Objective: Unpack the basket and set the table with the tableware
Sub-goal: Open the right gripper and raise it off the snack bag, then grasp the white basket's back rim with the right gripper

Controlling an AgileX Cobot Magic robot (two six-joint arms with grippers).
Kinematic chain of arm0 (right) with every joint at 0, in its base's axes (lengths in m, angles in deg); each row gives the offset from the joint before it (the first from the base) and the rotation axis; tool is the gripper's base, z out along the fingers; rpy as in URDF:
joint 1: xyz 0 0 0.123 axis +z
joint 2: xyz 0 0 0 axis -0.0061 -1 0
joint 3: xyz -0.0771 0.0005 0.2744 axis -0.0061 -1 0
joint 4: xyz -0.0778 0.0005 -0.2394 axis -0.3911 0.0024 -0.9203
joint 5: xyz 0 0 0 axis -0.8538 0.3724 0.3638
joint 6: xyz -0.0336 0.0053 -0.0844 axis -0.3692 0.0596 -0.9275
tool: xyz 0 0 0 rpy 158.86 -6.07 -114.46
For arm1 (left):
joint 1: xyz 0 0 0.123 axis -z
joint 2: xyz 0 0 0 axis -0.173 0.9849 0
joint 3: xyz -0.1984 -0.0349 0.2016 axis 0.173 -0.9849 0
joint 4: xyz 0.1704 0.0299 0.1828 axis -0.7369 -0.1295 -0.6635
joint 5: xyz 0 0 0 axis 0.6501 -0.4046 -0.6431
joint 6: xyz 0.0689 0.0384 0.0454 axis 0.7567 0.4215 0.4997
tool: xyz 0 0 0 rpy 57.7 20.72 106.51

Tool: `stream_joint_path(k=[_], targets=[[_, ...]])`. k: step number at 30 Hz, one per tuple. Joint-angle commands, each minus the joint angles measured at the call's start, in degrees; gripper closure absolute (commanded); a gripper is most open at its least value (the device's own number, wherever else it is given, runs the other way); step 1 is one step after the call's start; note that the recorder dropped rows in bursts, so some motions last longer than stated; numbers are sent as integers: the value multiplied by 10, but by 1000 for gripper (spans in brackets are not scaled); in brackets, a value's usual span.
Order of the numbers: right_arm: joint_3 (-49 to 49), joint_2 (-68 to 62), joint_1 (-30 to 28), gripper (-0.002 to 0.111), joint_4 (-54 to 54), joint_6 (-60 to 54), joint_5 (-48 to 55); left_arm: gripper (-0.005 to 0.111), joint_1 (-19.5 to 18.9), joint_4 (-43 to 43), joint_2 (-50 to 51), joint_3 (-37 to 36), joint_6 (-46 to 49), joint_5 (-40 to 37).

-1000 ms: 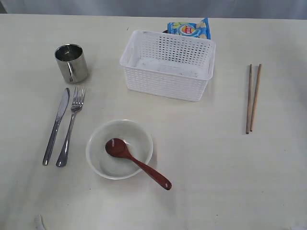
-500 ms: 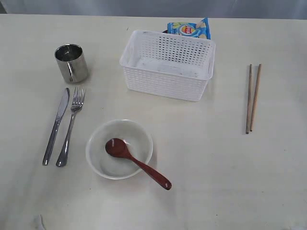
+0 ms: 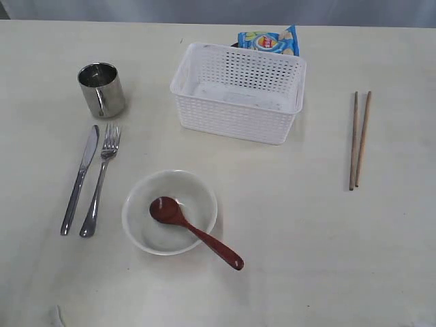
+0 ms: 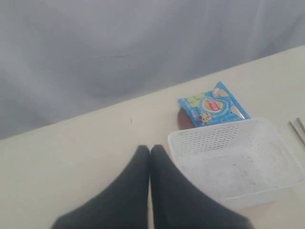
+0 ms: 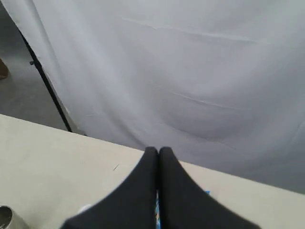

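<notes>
Plain cream table (image 3: 306, 259), seen from above, with a pale grey curtain (image 5: 190, 71) behind its far edge. Neither arm reaches into the exterior view. In its wrist view the left gripper (image 4: 150, 149) has its fingers pressed together on nothing, and so does the right gripper (image 5: 158, 150).

Nearest to you stands the white bowl (image 3: 184, 194). The reddish-brown spoon (image 3: 197, 235) lies with its head inside and its handle over the near-right rim. To the left, the knife (image 3: 80, 178) and fork (image 3: 100, 182) lie side by side, handles toward you. Well apart on the right lie the two chopsticks (image 3: 353, 139), roughly parallel. Just beyond the fork, the steel cup (image 3: 101, 89) stands upright.

The basket (image 3: 235, 119) sits far of centre, and the left wrist view shows its floor bare. Just behind it lies the blue chip bag (image 3: 268, 41). A brown edge shows from under the bag, most likely the small plate (image 4: 181, 119), though most of it is hidden.

Judgement: unpacking looks finished and the setting is nearly laid; the plate is the one piece not yet placed. For the next move you would open one gripper, reach past the basket, and clear the bag off the plate or draw the plate out from beneath it. Then carry it to the setting near the bowl.
</notes>
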Motion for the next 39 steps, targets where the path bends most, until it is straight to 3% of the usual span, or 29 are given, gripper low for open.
stream_joint_path(k=[1,4,8,14,20,24,32,39], targets=[[-133,45,60,109,1,-77,-139,107,0,3,-18,-21,-1,11],[-174,37,90,109,-10,-77,-144,107,0,3,-38,-65,-11,30],[-188,19,96,109,-71,-74,-47,107,0,3,-97,-154,-11,72],[-188,9,66,109,-88,-43,17,107,-1,-5,-216,-274,-11,107],[-188,-4,53,109,-109,-40,45,107,-2,-72,-301,-354,-67,107],[-188,-37,53,109,-126,-40,63,107,-2,-120,-322,-370,-137,86],[-174,-103,53,108,-165,-46,86,107,-2,-143,-322,-370,-172,56],[-73,-179,53,108,-93,-111,84,107,-2,-148,-322,-370,-172,60]])
